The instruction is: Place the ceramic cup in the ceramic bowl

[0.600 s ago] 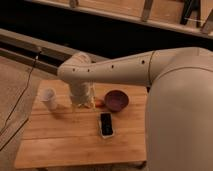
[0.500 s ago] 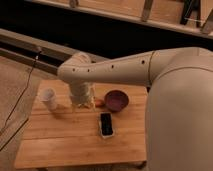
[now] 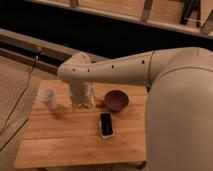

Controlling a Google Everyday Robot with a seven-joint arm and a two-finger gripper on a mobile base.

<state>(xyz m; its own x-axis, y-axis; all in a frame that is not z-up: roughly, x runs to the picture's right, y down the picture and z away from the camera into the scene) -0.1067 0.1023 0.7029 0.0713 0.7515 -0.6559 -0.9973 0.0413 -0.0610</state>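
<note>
The tool, released and empty, is hovering mid-frame, the cup lying to its left, the bowl to its right.

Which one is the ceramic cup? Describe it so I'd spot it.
On the wooden table, the robot's gripper hangs near the far edge. Toward the picture's left of it, standing apart, is the ceramic cup: small, white, handleless, unlike the wide dark ceramic bowl on the gripper's other side.
</note>
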